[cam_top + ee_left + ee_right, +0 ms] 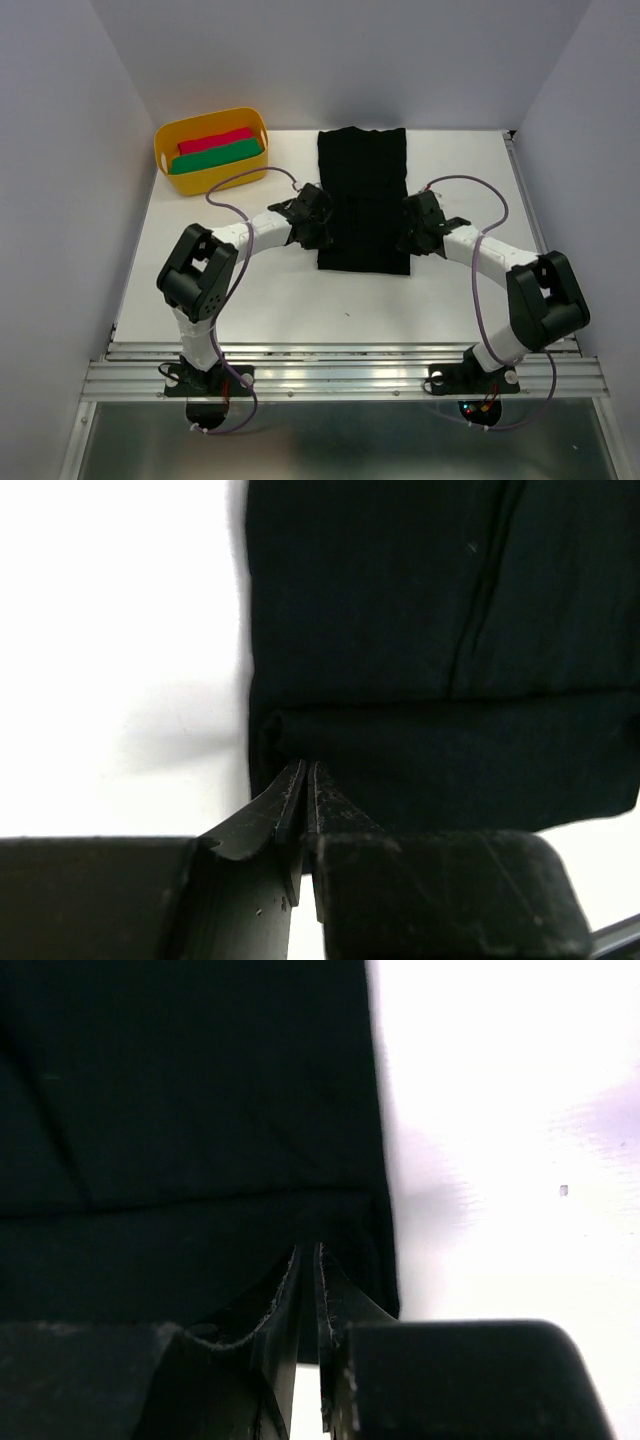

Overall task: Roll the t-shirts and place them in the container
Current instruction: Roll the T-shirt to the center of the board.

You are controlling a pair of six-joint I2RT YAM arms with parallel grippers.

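Your plain black soft-cloth t-shirt [362, 195] lies as a long strip on the white worktop [250, 290]. The left pincer [305, 770] and right pincer [308, 1252] each clench its near folded end, at opposite side edges.

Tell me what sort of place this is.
Probably a robot lab test booth: a white table boxed in by plain walls, two robot arms bolted to a metal rail, and a black t-shirt laid out for practice.

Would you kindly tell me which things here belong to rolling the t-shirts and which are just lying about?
Job in hand: black t-shirt, left gripper, right gripper.
Also part of the job: yellow tub, with a rolled red t-shirt and a rolled green one inside it.
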